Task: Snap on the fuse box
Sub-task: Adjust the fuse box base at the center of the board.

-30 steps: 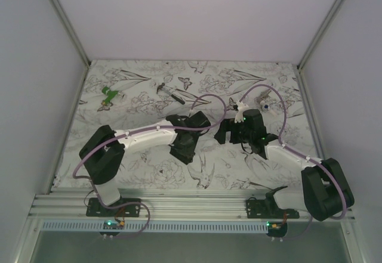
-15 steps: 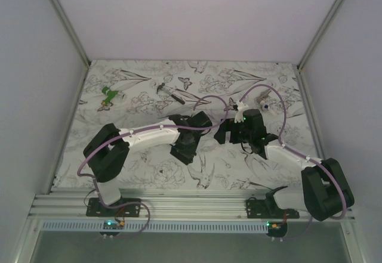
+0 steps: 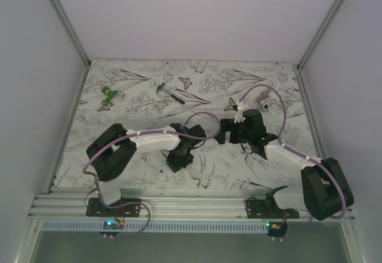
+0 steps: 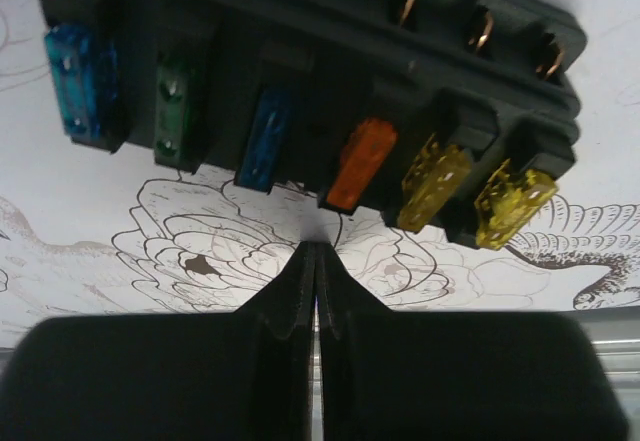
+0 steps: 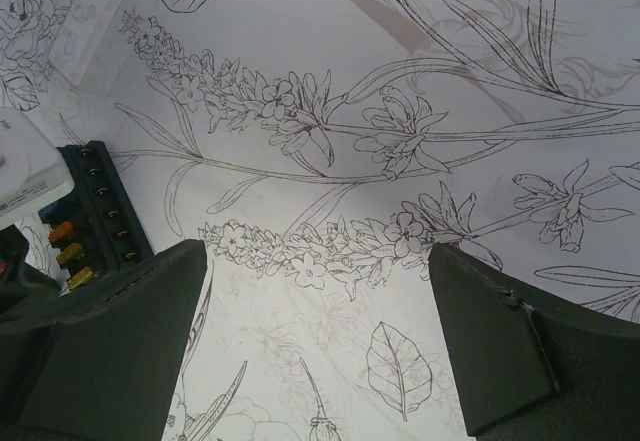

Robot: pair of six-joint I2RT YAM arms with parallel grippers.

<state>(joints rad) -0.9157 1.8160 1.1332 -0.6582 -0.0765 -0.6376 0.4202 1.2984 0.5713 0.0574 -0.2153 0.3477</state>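
Note:
The fuse box [image 4: 300, 71] is a black block carrying a row of blue, green, orange and yellow fuses. It fills the top of the left wrist view, just beyond my left gripper [image 4: 316, 246], which is shut with nothing between its pads. In the right wrist view one end of the fuse box [image 5: 100, 206] lies left of my right gripper [image 5: 318, 256], which stands wide open over bare printed cloth. From above, the left gripper [image 3: 179, 157] hangs near the table's middle front. The right gripper [image 3: 230, 133] is to its right. I cannot pick the box out in that view.
A thin dark hammer-like tool [image 3: 170, 93] and a small green piece [image 3: 108, 95] lie at the back left. A small silvery part [image 3: 264, 104] lies at the back right. A pale translucent rectangular piece [image 5: 95, 16] rests on the cloth beyond the fuse box.
The left arm has drawn back toward the near edge and its jaws have closed fully on nothing. The right arm has barely moved.

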